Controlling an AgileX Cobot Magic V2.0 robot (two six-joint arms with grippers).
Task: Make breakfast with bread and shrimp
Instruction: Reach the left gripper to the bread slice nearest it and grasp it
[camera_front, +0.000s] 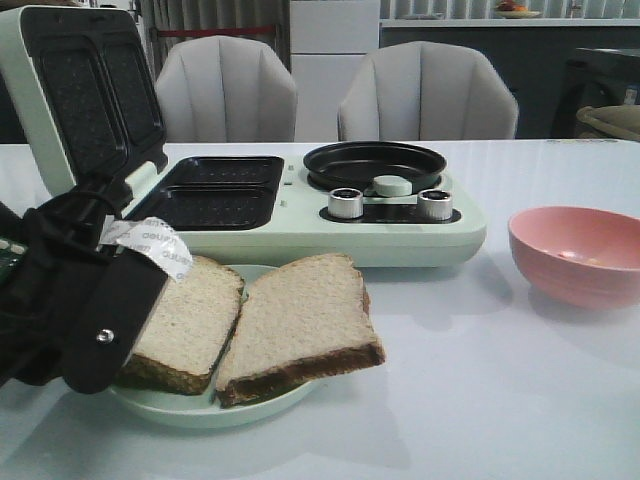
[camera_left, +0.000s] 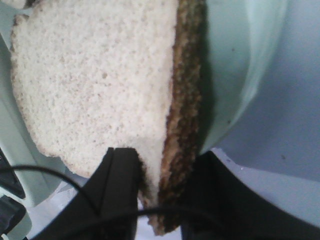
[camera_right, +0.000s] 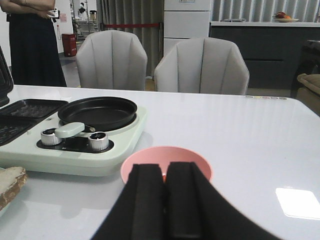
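Front view: two bread slices (camera_front: 300, 320) lie on a pale plate (camera_front: 215, 410) on the tabletop (camera_front: 500, 400), left pincer (camera_front: 110, 330) at the left slice.

Left wrist view: the left pincer (camera_left: 160, 180) grips the slice's (camera_left: 100, 80) crust edge.

Right wrist view: right pincer (camera_right: 165, 200) closed, empty, before the pink bowl (camera_right: 200, 167).

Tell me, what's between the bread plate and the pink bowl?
Nothing: the front view shows only bare white table between the plate and pink bowl.
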